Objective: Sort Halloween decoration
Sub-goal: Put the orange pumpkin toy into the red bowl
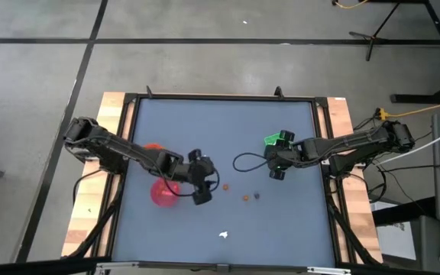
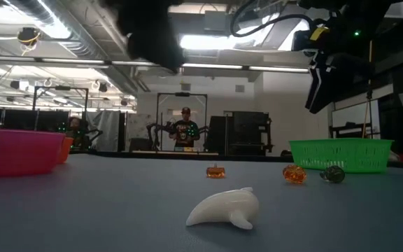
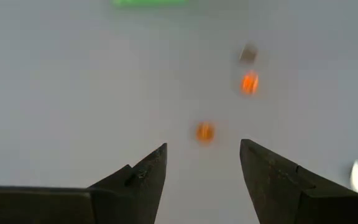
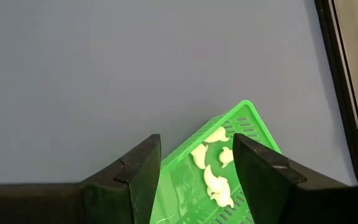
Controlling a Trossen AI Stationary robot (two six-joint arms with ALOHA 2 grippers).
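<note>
Four small pieces lie loose on the grey table: an orange one [image 1: 225,186] [image 3: 204,132] just ahead of my left gripper [image 1: 211,183] [image 3: 202,149], a second orange one [image 1: 245,197] [image 2: 294,173], a dark roundish one [image 1: 256,195] [image 2: 331,173] beside it, and a white irregular one [image 1: 223,234] [image 2: 224,208] near the table's near edge. My left gripper is open and hovers above the table. My right gripper [image 1: 272,162] [image 4: 196,142] is open above the green tray [image 1: 279,140] [image 4: 229,168], which holds several white pieces [image 4: 213,177].
A pink bowl [image 1: 163,192] [image 2: 12,150] sits under the left arm, with an orange bowl [image 1: 153,147] behind it toward the far side. A black cable loop [image 1: 244,162] hangs by the right gripper. A person stands in the room beyond the table [image 2: 185,129].
</note>
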